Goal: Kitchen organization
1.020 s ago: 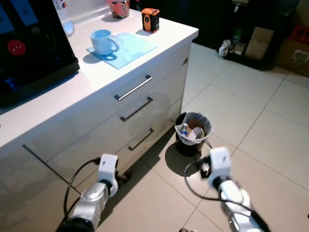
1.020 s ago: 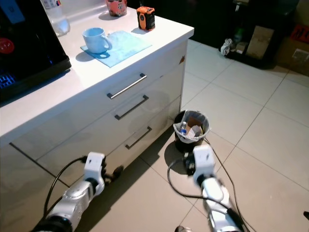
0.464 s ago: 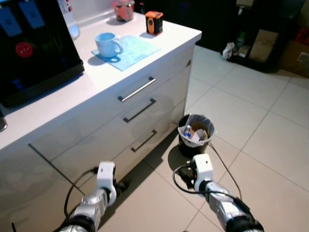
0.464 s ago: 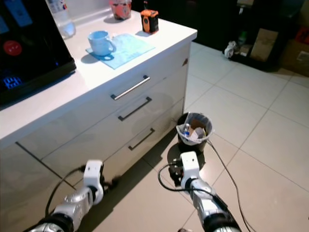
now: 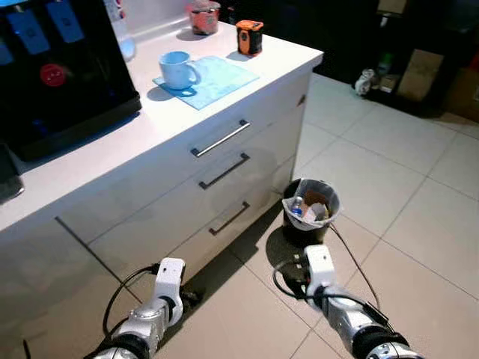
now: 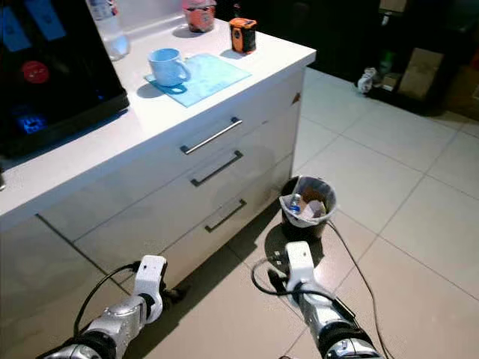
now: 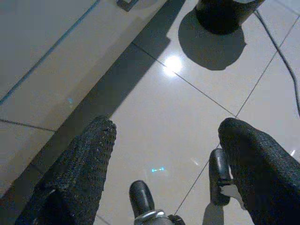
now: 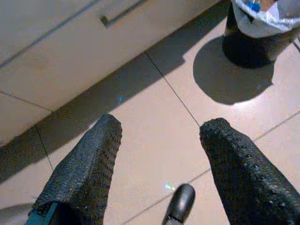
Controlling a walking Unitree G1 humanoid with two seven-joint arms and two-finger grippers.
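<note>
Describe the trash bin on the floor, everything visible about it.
The trash bin is small, round and black, lined with a pale bag folded over its rim. It stands upright on the tiled floor beside the drawer cabinet, by the lowest drawer. Inside are crumpled paper scraps and a blue-capped bottle. A thin cable runs past it.

No legible text, brand, number or sign anywhere. Black appliance (image 5: 52,75) on white counter (image 5: 150,120), left of blue mug (image 5: 177,69): blue tags and round red mark on front, lettering too small to read. Orange-black device (image 5: 249,37) at counter corner beyond mug: markings unreadable. Clear bottle (image 6: 106,30) beside appliance: label blurred. Cardboard box (image 5: 420,73), far across floor from counter: print indistinct.
</note>
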